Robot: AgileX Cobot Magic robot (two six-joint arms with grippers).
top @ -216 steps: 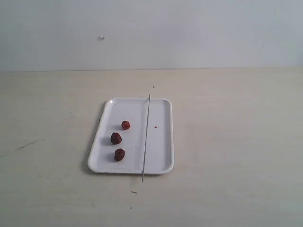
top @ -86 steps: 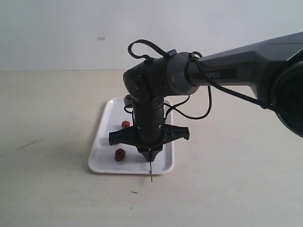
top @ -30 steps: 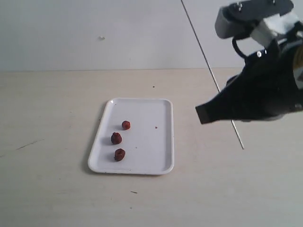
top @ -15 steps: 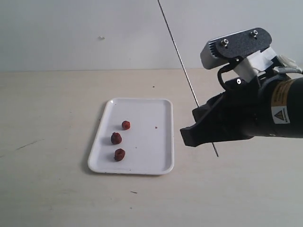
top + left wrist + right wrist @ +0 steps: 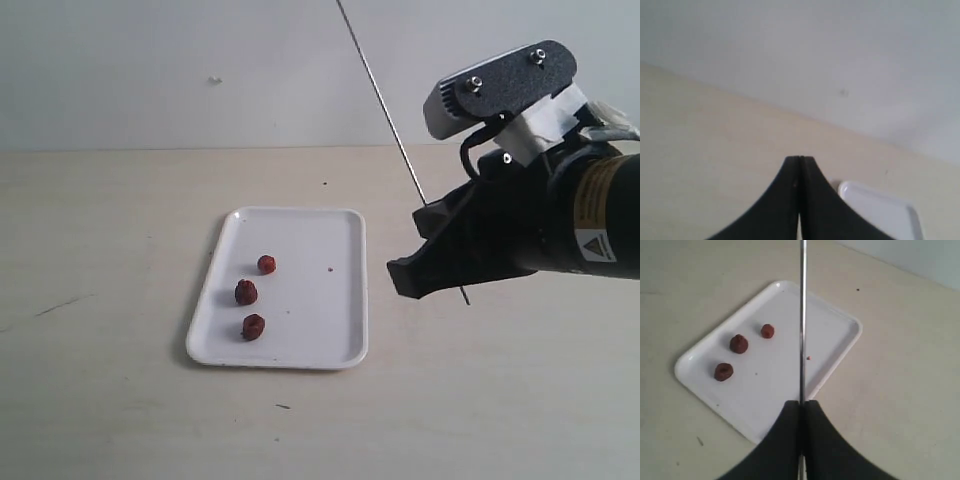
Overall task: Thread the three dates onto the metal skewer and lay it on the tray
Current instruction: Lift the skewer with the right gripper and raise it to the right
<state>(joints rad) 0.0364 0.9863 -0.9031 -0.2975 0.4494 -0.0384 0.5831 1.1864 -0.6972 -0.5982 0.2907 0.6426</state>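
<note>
**Nothing threaded yet**

A flat white rectangular tray [image 5: 300, 235] with rounded corners lies on the pale bench [image 5: 100, 400]. Three small, wrinkled, dark reddish-brown dates [image 5: 245, 292] sit loose in a row on the tray's left half. The right tool [image 5: 801, 404] is off the tray's right side and above the bench. It is pinching a very thin, straight grey metal skewer [image 5: 380, 100] near one end, and the long part slants upward. The left tool [image 5: 799, 160] is pressed together and holds nothing, with the tray well beyond and below it.
</note>
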